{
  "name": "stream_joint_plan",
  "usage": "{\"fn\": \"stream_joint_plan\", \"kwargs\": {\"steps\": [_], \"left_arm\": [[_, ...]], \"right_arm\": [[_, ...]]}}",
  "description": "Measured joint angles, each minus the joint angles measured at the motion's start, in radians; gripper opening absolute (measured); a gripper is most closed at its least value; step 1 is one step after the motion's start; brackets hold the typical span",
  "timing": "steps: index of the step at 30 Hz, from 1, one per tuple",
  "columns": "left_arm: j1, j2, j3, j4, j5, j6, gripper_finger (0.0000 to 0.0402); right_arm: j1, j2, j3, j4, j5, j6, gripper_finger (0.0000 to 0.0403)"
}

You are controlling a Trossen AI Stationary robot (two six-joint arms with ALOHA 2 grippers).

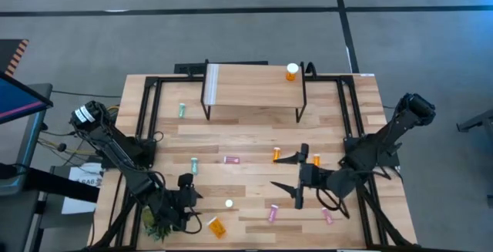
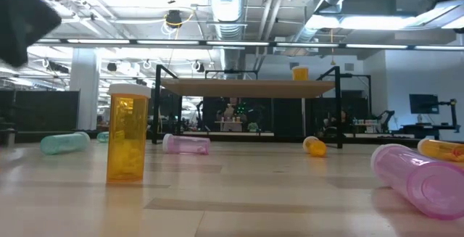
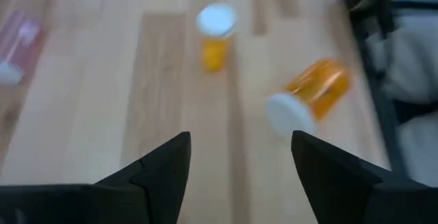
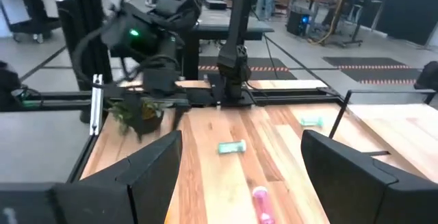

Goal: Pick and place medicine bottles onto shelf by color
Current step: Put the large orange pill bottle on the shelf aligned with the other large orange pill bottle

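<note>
From above, the shelf [image 1: 254, 82] stands at the table's [image 1: 362, 121] far edge with one orange bottle [image 1: 292, 72] upright on its right end; other bottles lie scattered in front of the shelf, among them a teal one [image 1: 182, 110], a pink one [image 1: 232, 159] and a big orange one [image 1: 217, 226] at the near edge; the left gripper [image 1: 187, 184] moves part open well in front of the shelf's left end; the right gripper [image 1: 296, 176] hovers spread in front of its right end, holding nothing.

At table height, a white-capped orange bottle [image 2: 127, 138] stands upright well before the shelf [image 2: 250, 87]; a pink bottle [image 2: 420, 179] lies nearest.

Left wrist: fingers [image 3: 161, 169] apart above bare wood, two orange bottles [image 3: 311, 95] beyond.

Right wrist: fingers [image 4: 147, 169] apart; a plant [image 4: 140, 114] beside the left arm.
</note>
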Motion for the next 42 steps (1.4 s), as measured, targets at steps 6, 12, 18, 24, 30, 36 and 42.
{"fn": "stream_joint_plan", "kwargs": {"steps": [6,12,18,24,30,36,42], "left_arm": [[-0.024,0.04,0.035,0.148,0.036,0.151,0.024],[-0.003,0.182,0.124,0.186,0.095,0.273,0.024],[0.022,0.301,0.243,0.118,0.121,0.381,0.024],[0.039,0.33,0.277,0.08,0.142,0.414,0.024],[0.041,0.33,0.277,0.107,0.153,0.447,0.024],[0.043,0.33,0.277,0.114,0.158,0.465,0.024],[0.043,0.33,0.277,0.063,0.15,0.481,0.024]], "right_arm": [[-0.023,0.003,0.0,0.002,-0.023,0.011,0.032],[-0.022,0.001,0.0,0.002,-0.025,0.003,0.032],[-0.021,0.001,0.0,-0.004,-0.029,0.002,0.032],[-0.02,0.001,0.0,-0.019,-0.029,0.001,0.032],[-0.02,0.001,0.0,-0.02,-0.029,0.001,0.032],[-0.02,0.001,0.001,-0.02,-0.029,0.001,0.032],[-0.02,0.001,0.001,-0.02,-0.029,0.001,0.032]]}}
